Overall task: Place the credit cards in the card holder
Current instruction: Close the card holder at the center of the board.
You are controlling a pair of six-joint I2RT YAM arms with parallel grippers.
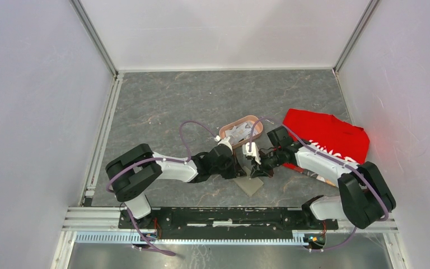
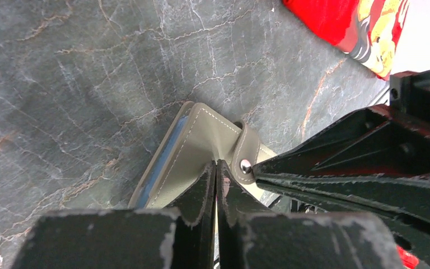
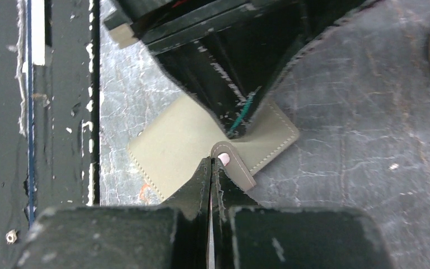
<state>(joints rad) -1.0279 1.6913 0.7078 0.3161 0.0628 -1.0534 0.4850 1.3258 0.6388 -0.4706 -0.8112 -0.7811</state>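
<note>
We see the card holder (image 2: 201, 140) in matt olive leather-like material with pale stitching, its stud (image 2: 246, 165) shiny metal. The table (image 2: 61, 84) looks like smooth grey veined stone. The left gripper (image 2: 216, 171) is matt black plastic, chipped pale at the edges.

We find the far and left stretches of the grey marbled tabletop (image 1: 168, 106) open for passage. Our left gripper (image 1: 239, 170) and right gripper (image 1: 257, 170) crowd the olive-grey folding card holder (image 1: 251, 186) from both sides, tips nearly meeting. Just behind stands the pink oval tray (image 1: 230, 125). A red printed cloth (image 1: 327, 134) covers the right side.
</note>
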